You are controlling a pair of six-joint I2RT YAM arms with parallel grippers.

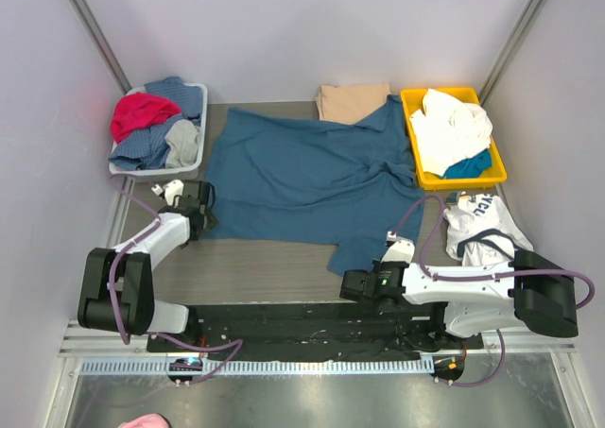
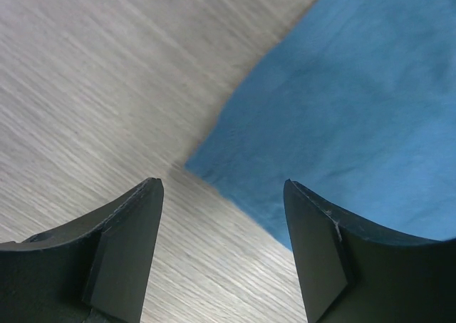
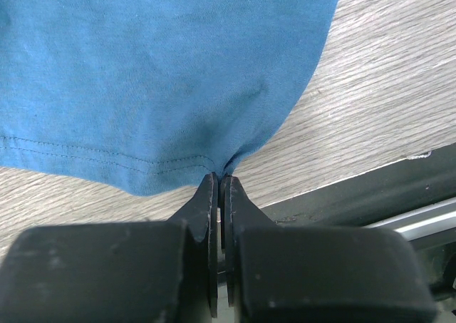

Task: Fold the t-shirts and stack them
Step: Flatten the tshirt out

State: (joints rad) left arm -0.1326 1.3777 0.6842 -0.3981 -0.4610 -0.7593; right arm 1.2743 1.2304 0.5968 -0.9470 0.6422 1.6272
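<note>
Soft rumpled teal t-shirt (image 1: 302, 173) was spread on the grained tabletop (image 1: 255, 263), tan t-shirt (image 1: 348, 102) partly hidden under its sleeve, stitched hem pinched by the tightly closed right pincer (image 3: 219, 179), left pincer (image 2: 223, 187) parted, empty, above a corner.

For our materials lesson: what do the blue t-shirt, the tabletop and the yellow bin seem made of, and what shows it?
Blue t-shirt: soft knit cloth, probably cotton jersey, matt; it wrinkles and has a double-stitched hem. Tabletop: pale wood-grain surface, perhaps laminate; fine streaked lines. Yellow bin: probably moulded plastic; smooth, even colour, rounded rim.
</note>
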